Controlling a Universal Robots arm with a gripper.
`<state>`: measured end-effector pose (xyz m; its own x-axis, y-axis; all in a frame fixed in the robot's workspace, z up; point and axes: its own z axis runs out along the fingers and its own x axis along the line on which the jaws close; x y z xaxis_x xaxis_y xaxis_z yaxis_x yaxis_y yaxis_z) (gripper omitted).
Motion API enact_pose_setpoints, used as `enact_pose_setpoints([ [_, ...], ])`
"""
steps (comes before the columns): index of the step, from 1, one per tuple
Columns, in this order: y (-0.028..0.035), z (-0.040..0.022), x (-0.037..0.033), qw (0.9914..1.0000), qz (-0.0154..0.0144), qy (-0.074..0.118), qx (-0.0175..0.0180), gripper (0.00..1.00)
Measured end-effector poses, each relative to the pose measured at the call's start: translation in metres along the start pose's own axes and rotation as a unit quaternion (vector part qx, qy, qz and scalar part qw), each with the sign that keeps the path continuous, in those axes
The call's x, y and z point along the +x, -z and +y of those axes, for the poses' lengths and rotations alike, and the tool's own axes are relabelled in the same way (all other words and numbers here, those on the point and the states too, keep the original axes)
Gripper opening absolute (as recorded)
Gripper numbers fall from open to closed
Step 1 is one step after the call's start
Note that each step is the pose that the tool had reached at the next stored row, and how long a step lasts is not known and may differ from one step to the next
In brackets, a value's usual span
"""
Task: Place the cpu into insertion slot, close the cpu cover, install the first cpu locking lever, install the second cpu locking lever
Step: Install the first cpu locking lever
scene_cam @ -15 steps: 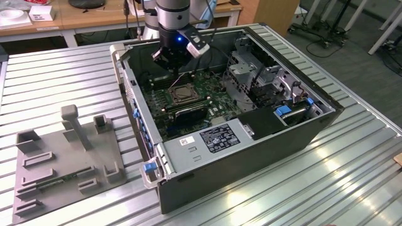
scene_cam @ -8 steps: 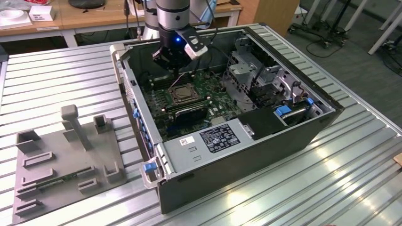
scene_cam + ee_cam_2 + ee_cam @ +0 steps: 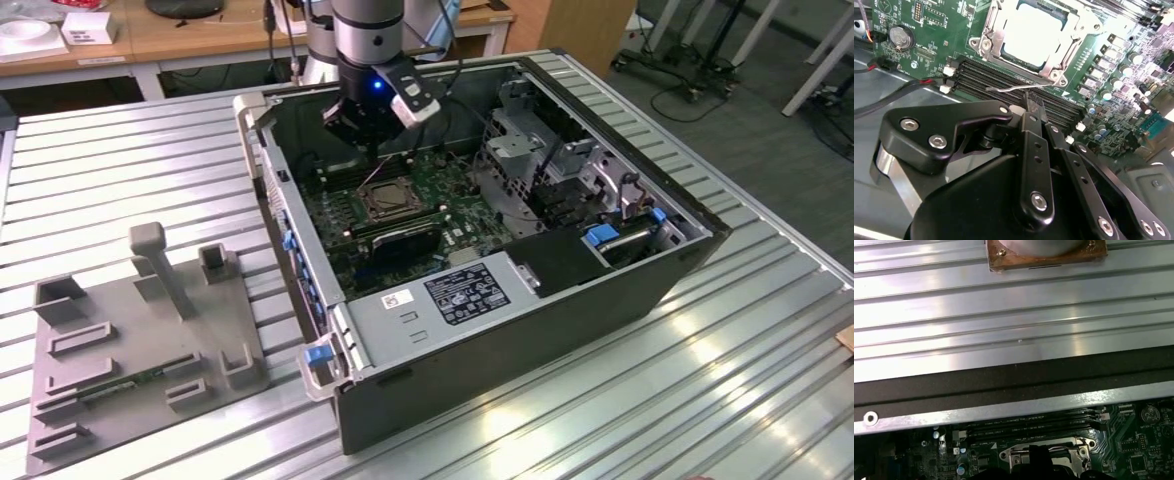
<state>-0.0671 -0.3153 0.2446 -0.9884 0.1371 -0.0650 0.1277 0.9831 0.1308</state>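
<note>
On the exterior view's left, a flat grey fixture plate with upright blocks [image 3: 127, 330] is seen lying on the ribbed aluminium table [image 3: 120, 170], well apart from the work. Further right, the open black computer case [image 3: 534, 330] is laid on its side, and the black two-fingered gripper [image 3: 358, 125] is lowered inside it, just above the green circuit board [image 3: 447, 180].

In the second wrist view the gripper [image 3: 1036, 107] is shown with its fingers drawn together. A thin silvery wire locking lever [image 3: 1006, 89] is seen at their tip, hanging over the long black memory slots [image 3: 984, 75]. The lever is not pinched, at most touched.

The small square cpu with the pale grey face [image 3: 1031, 37] is seated in the silvery-rimmed dark insertion slot [image 3: 985, 44]. The thin silvery cpu cover with the cut-out centre [image 3: 1019, 61] appears to be folded flat around it. The first two steps are therefore judged done, and the first lever is judged not to be in hand.

The lever is likely to be springy and slippery, so contact should be kept near its hooked free end. It should be swept down and sideways in one steady arc until it is caught under its tab. Pressure should be kept off the memory slots and the small components on the second wrist view's right.
</note>
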Motion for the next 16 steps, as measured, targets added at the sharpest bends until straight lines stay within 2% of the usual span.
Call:
enact_pose_setpoints([
  [5, -0.0026, -0.0001, -0.0012, 0.99998, -0.0008, -0.007, -0.0007, 0.10],
  [8, -0.0042, -0.0003, -0.0019, 0.99993, -0.0001, -0.009, -0.0072, 0.10],
  [9, -0.0044, -0.0003, -0.0019, 0.99992, 0.0000, -0.010, -0.0084, 0.10],
  [13, -0.0044, -0.0003, -0.0018, 0.99992, 0.0000, -0.010, -0.0086, 0.10],
  [16, -0.0049, -0.0003, -0.0020, 0.99988, 0.0006, -0.010, -0.0119, 0.10],
])
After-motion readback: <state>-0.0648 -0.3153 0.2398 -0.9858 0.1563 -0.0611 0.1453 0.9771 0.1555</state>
